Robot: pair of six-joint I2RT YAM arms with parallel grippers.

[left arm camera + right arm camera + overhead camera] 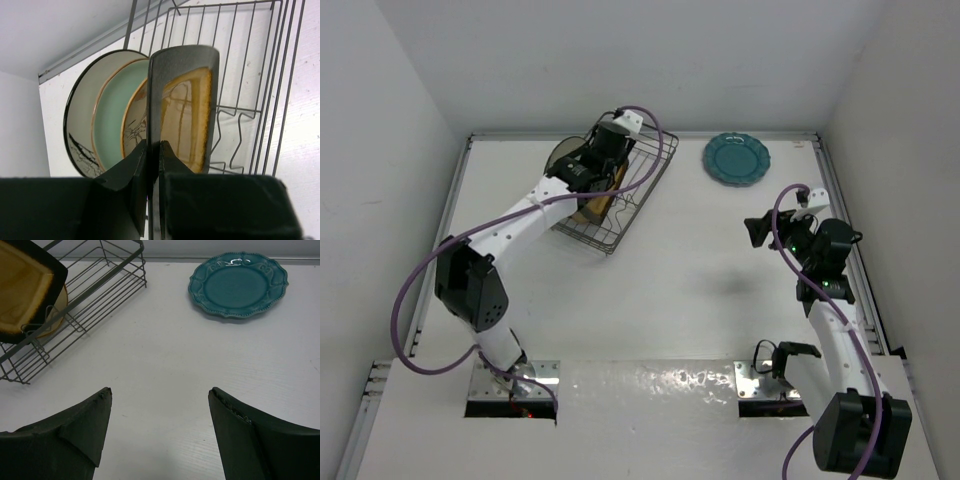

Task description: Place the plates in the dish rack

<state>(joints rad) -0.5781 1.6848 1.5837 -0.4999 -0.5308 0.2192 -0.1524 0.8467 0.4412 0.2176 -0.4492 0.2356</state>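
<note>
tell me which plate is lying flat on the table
The scalloped teal round plate, alone on the white table right of the dark wire dish rack; the other four plates are upright on edge in the rack.

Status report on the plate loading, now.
Left gripper shut on the amber plate, upright in the dish rack beside three racked plates. Right gripper open, empty. Teal plate flat on the table, nothing blocking it.

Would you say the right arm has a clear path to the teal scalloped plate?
Probably yes: the right gripper is open, with only bare table between it and the teal scalloped plate.
</note>
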